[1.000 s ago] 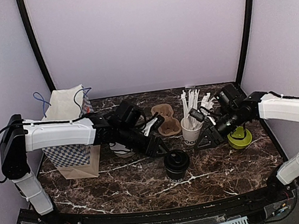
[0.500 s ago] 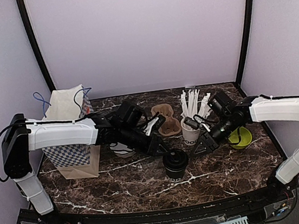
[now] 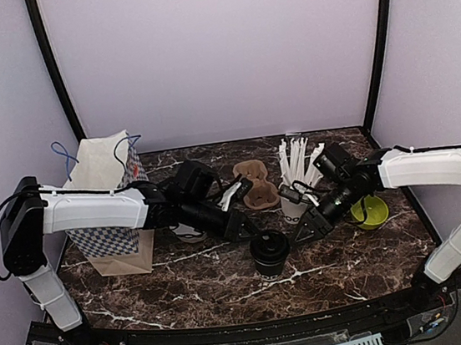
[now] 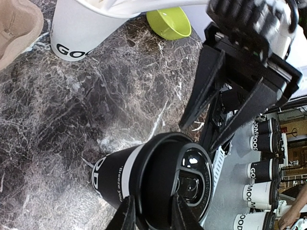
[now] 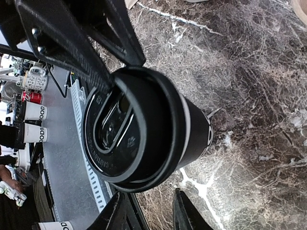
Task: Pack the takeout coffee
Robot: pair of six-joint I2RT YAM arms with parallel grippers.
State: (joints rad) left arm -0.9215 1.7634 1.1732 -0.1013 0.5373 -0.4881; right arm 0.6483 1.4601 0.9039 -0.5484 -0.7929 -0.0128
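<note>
One takeout coffee (image 3: pixel 270 252), a black cup with its black lid on, stands upright at the middle front of the table. My left gripper (image 3: pixel 241 227) reaches it from the left. In the left wrist view its fingers (image 4: pixel 125 214) stand narrow around the lid's edge of the takeout coffee (image 4: pixel 144 175), one by the cup wall and one over the lid top. My right gripper (image 3: pixel 303 229) hangs just right of the lid. In the right wrist view the right gripper (image 5: pixel 151 211) is open, with only table between its fingers and the takeout coffee (image 5: pixel 144 129) beyond the tips.
A white cup of straws (image 3: pixel 295 202) stands behind the coffee, with a lime-green bowl (image 3: pixel 370 212) to its right. A brown pulp carrier (image 3: pixel 253 182) lies at the back middle. A checked paper bag (image 3: pixel 108 204) stands at the left. A small white-and-black round thing (image 3: pixel 189 231) sits partly under my left arm.
The left gripper's jaws have narrowed onto the lid's edge. The right arm has come down a little, just beside the cup.
</note>
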